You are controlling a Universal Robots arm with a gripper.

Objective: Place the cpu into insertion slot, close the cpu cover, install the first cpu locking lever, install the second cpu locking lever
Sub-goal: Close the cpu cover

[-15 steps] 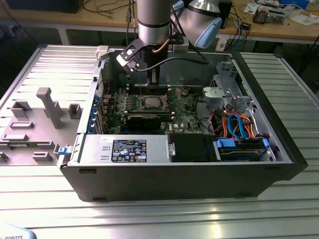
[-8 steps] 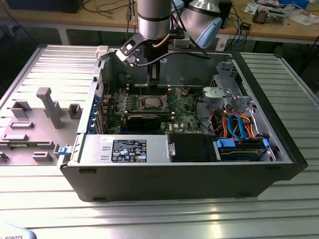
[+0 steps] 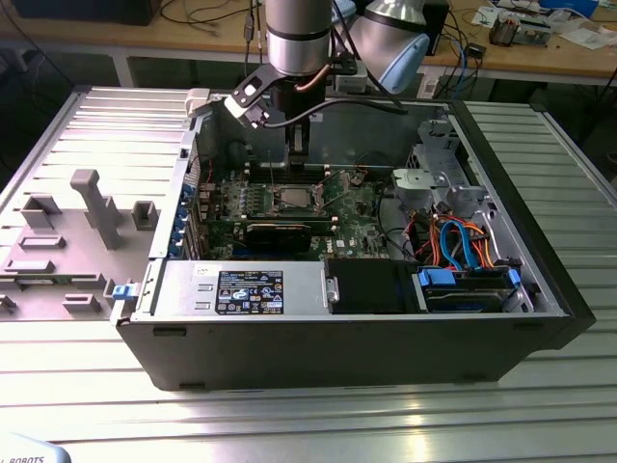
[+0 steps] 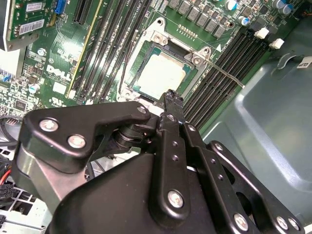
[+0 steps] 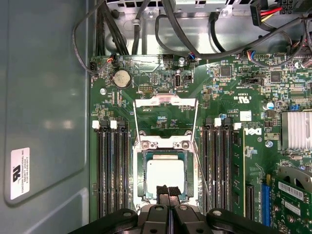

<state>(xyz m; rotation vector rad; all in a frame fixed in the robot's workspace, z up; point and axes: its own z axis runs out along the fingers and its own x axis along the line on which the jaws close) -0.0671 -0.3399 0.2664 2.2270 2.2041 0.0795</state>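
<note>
Read the exterior view as a dial centred on the open computer case (image 3: 337,357). At 9 o'clock, outside the case on the exterior view's left, you find a grey fixture tray (image 3: 58,260). Inside the case, the green motherboard (image 3: 357,207) lies at about 10 o'clock. The arm (image 3: 299,39) descends over it from 12 o'clock. Blue and orange drive cables (image 3: 458,241) sit at 3 o'clock.

In the first wrist view, the cpu (image 5: 165,176) lies flat in the insertion slot (image 5: 142,170), silver top up. The cpu cover (image 5: 165,101) is swung open, clear of the chip. The gripper (image 5: 168,191) hovers at the chip's edge, clenched on nothing; you cannot tell whether it touches. In the second wrist view, a thin lever rod (image 4: 225,74) extends from a socket corner across the memory slots (image 4: 214,90).
</note>
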